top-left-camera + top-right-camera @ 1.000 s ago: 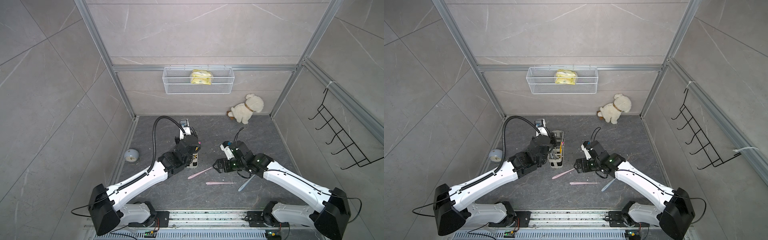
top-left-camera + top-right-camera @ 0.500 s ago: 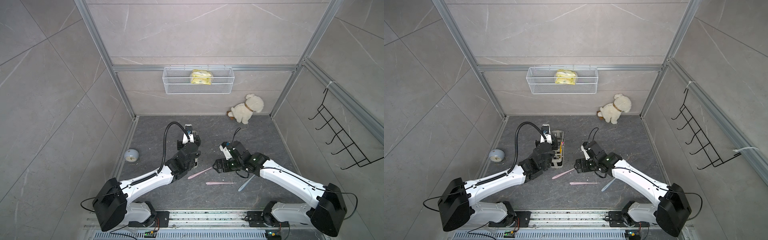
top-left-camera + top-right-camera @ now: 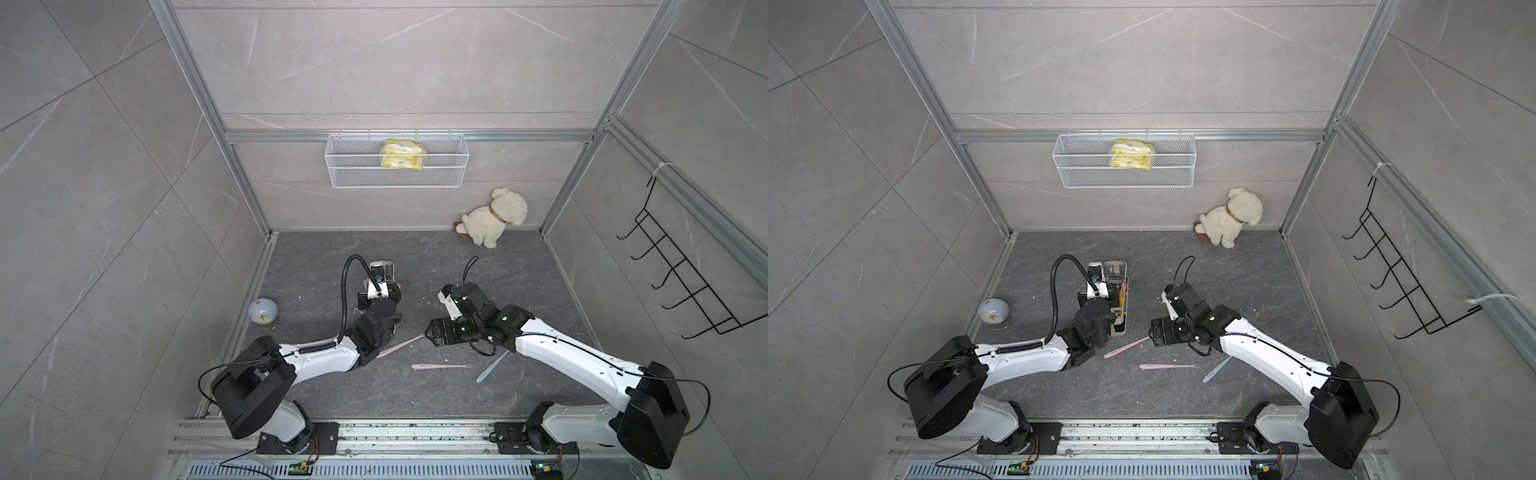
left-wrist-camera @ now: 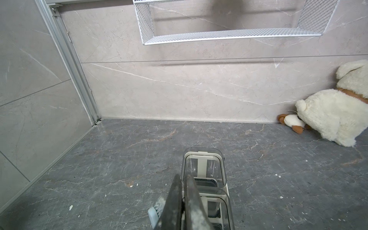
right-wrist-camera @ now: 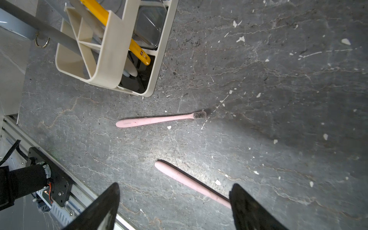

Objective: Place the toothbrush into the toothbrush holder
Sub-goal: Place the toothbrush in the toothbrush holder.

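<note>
Two pink plastic toothbrushes point(image 5: 159, 120) point(image 5: 189, 184) lie on the grey floor point(image 5: 278, 99) by the open right gripper point(image 5: 175, 186); the closed left gripper point(image 4: 182, 177) hangs over the cream-white toothbrush holder point(image 5: 111, 51).

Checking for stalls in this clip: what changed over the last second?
The left arm lowered its shut left gripper over the toothbrush holder. Nothing visibly grasped or released. The open right gripper, both pink toothbrushes and the blue toothbrush on the floor stayed put.
</note>
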You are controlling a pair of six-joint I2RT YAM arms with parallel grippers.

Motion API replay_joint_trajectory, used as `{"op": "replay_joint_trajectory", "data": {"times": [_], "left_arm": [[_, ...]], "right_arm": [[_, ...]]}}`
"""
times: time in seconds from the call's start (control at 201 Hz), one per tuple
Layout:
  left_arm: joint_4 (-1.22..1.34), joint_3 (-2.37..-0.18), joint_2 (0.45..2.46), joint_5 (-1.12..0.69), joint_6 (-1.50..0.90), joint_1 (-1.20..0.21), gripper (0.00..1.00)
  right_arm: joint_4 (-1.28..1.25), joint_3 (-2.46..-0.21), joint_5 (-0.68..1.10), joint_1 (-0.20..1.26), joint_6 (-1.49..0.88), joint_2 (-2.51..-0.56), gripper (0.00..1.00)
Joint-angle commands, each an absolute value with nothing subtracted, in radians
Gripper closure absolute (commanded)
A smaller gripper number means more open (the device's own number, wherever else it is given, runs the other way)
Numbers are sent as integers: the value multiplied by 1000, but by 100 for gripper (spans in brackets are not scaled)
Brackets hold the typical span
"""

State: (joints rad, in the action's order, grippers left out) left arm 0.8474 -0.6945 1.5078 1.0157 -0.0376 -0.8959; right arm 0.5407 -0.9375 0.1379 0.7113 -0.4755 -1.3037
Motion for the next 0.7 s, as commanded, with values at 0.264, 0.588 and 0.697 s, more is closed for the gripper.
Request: {"op": "replay_joint_trajectory", "data": {"times": [0.264, 0.588, 0.697], "left_arm": [[1067, -661, 1603, 1095, -114, -888, 96], [1055, -644, 1577, 1104, -118, -900, 62], [1036, -654, 1563, 1118, -112, -912, 53]], "right_arm": [[510, -895, 111, 711, -463, -1338, 12], [513, -893, 97, 710, -478, -1339, 13], [530, -891, 91, 711, -492, -1326, 12]]}}
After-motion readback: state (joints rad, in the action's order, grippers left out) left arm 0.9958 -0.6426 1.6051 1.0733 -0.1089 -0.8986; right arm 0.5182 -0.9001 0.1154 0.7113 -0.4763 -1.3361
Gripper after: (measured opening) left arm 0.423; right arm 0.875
